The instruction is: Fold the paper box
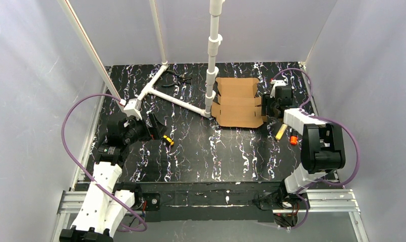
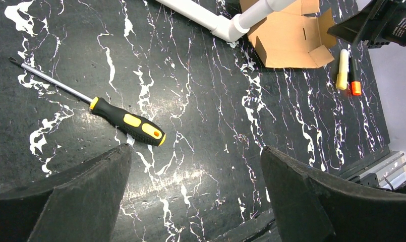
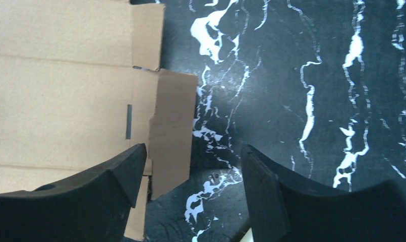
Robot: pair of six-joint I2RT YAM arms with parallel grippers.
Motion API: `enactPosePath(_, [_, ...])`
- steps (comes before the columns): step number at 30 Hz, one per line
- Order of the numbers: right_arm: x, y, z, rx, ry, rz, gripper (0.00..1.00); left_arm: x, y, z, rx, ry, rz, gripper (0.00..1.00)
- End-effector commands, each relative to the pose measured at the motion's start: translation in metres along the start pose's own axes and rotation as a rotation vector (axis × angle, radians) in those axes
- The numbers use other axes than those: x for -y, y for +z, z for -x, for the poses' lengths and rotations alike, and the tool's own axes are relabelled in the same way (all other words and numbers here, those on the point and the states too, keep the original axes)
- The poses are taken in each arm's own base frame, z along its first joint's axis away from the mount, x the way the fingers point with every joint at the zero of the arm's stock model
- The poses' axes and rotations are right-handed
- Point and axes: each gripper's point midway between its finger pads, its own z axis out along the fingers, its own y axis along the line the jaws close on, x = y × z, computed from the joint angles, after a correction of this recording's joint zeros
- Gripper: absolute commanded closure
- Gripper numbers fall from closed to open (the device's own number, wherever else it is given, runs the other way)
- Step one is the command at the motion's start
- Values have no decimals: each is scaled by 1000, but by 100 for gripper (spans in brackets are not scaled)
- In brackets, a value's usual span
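Marbled table [image 1: 231, 156] carries the flat, unfolded box [image 1: 238, 103] at its 1 o'clock. At the box's 3 o'clock edge the right gripper [image 3: 193, 151] stands with fingers parted beside a side flap, clamping nothing. At 9 o'clock the left gripper [image 2: 195, 151] gapes wide near a screwdriver [image 2: 127, 122].
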Motion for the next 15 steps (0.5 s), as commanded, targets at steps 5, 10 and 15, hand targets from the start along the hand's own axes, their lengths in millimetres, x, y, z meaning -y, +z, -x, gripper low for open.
enactPosePath(5, [10, 18, 29, 75, 7, -63, 55, 6, -2, 7, 6, -5, -25, 0])
enactPosePath(10, [11, 19, 28, 77, 2, -61, 73, 5, -3, 7, 7, -5, -18, 1])
enactPosePath(15, [22, 5, 43, 128, 23, -74, 91, 6, -3, 7, 9, -2, -18, 1])
